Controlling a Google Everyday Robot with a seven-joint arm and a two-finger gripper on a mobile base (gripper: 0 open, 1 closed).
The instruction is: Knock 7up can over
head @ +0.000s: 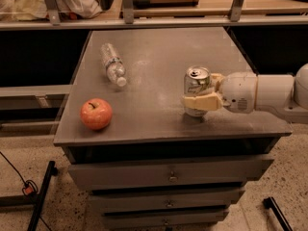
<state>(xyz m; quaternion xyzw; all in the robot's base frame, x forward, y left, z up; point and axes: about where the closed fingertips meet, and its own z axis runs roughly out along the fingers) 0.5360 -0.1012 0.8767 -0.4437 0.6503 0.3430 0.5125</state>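
Seemingly — claw (200,90) around upright 7up can (196,80)

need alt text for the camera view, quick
An upright 7up can stands near the right front of a grey cabinet top, with the robot's gripper extended in from the right against its lower half. A red apple sits at the front left, and a clear water bottle lies on its side behind it.

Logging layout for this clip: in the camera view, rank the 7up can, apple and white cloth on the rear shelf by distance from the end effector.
1. 7up can, clamped in the end effector, right side of the table.
2. Apple, front left corner.
3. White cloth, rear shelf, far left.
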